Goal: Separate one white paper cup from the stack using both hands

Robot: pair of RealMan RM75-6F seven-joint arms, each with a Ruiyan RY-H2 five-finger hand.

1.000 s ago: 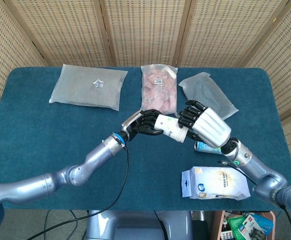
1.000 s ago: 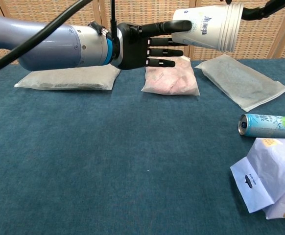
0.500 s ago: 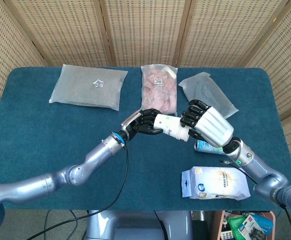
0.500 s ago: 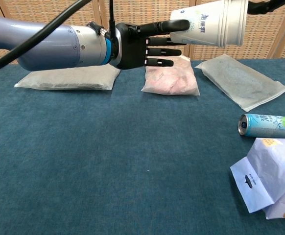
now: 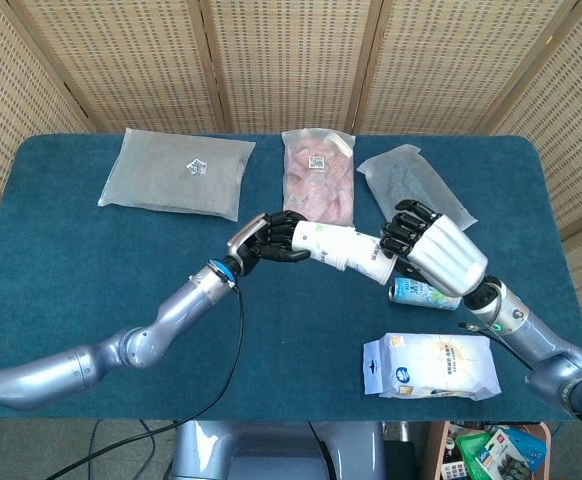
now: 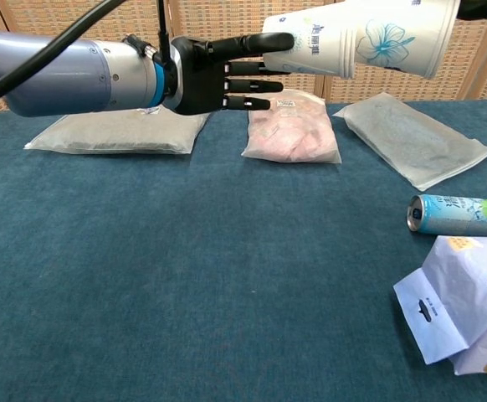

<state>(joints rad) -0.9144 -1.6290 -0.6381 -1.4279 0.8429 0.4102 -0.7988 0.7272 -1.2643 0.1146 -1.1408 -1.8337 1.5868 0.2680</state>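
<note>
Above the blue table (image 5: 91, 250), both hands hold the white paper cup stack (image 5: 346, 250) in the air, lying nearly on its side.
Left hand (image 5: 269, 238) pinches the narrow base end, its lower fingers (image 6: 256, 84) straight beneath; right hand (image 5: 433, 247) curls round the rim end. Both views show the inner cup (image 6: 306, 48) drawn partly out of the flowered outer cup (image 6: 398, 38). Since a second ago the hands have moved apart and the stack shows longer.
</note>
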